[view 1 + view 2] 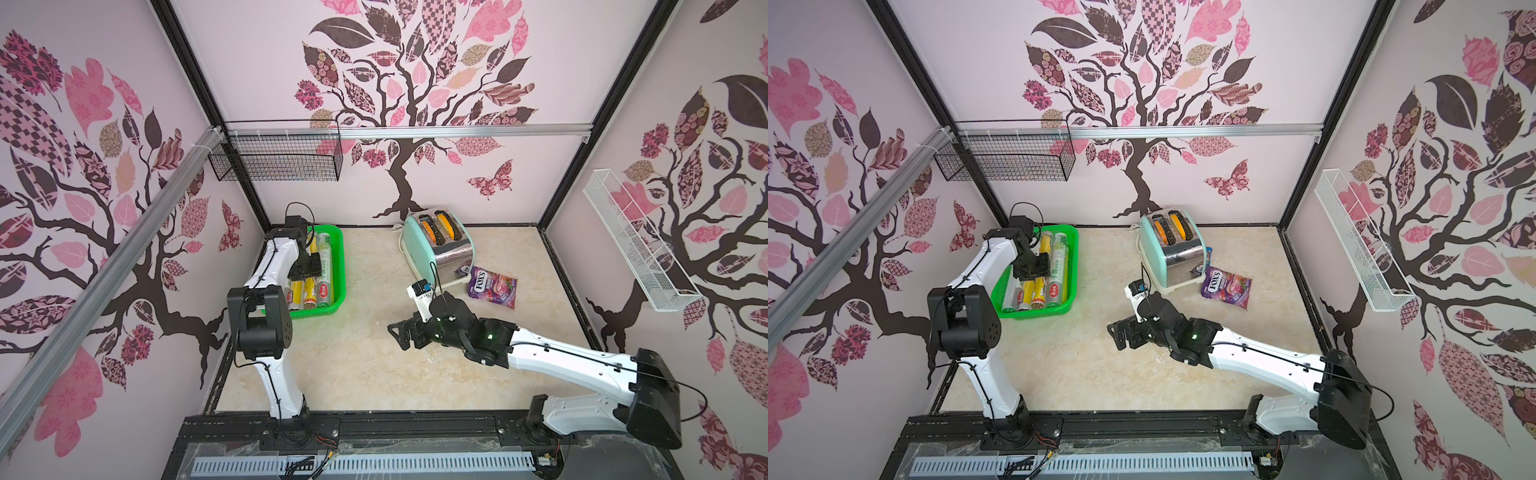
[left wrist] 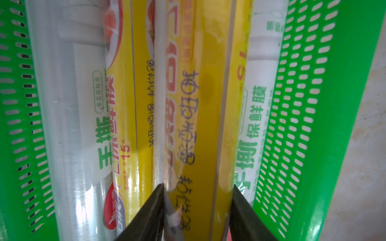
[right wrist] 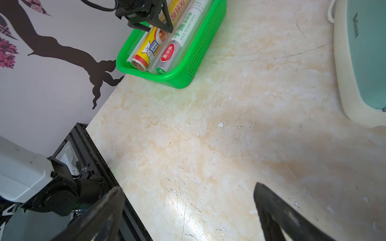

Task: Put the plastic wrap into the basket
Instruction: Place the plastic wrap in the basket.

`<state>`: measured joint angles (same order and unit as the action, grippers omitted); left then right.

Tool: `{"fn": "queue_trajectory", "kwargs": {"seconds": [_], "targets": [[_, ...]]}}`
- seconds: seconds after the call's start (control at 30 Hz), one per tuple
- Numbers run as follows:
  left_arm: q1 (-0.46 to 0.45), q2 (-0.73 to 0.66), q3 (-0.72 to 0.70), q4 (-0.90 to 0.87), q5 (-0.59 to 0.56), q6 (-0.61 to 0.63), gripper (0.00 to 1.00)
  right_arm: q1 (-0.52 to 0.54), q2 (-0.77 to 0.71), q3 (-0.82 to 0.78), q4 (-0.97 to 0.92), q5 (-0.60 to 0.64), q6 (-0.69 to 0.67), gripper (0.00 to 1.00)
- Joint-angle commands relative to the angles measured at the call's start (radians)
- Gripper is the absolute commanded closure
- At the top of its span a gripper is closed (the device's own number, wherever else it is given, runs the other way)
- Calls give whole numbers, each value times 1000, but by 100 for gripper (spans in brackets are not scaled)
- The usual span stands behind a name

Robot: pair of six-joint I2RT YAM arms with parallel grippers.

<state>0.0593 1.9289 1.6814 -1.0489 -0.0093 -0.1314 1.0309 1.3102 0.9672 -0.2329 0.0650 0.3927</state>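
Plastic wrap rolls [image 1: 311, 293] lay inside the green basket [image 1: 342, 266], every one that I could see, at the left middle of both top views. The left tool [image 2: 198, 187] was down in the basket. Its two black fingers [image 2: 150, 212] stood part way open, one on each side of a yellow roll [image 2: 200, 104] that rested on top of the others. The fingers looked right up against it, but I could not tell if they were squeezing it or only standing beside it.

Next to that roll lay more yellow rolls and white ones with green writing [image 2: 257, 125], packed side by side between the basket's holey walls. Every roll lay flat. Their long way ran the same as the basket's long way. That was up and down the frame in the left wrist view, and from lower to upper with a small lean to the right in both top views. Their round ends [image 1: 308, 303] faced the lower edge of the frame.

The right tool [image 1: 405, 332] hung wide open with nothing in it over the bare surface [image 1: 365, 365]. I saw no roll on the surface, only a toaster [image 1: 440, 249] and a purple candy bag [image 1: 492, 287].

So the job looked almost done. I think the only thing left was for the left tool to open and lift out.
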Motion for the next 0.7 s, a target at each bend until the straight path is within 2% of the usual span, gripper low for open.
{"fn": "queue_trajectory", "kwargs": {"seconds": [0.0,0.13,0.23,0.33,0.47,0.67], "targets": [[5,-23,1,1,43,13,46,4,58,94,-40,68,21,1],[4,-68,-28,18,115,29,41,4,131,161,-29,109,28,1],[10,-101,-33,-3,144,43,39,4,184,183,34,89,21,1],[32,-148,-51,-18,179,46,37,4,265,268,15,80,32,7],[91,-226,-87,-39,226,70,33,3,353,335,36,78,62,14],[184,-356,-170,-40,193,129,30,4,441,425,43,59,60,20]]}}
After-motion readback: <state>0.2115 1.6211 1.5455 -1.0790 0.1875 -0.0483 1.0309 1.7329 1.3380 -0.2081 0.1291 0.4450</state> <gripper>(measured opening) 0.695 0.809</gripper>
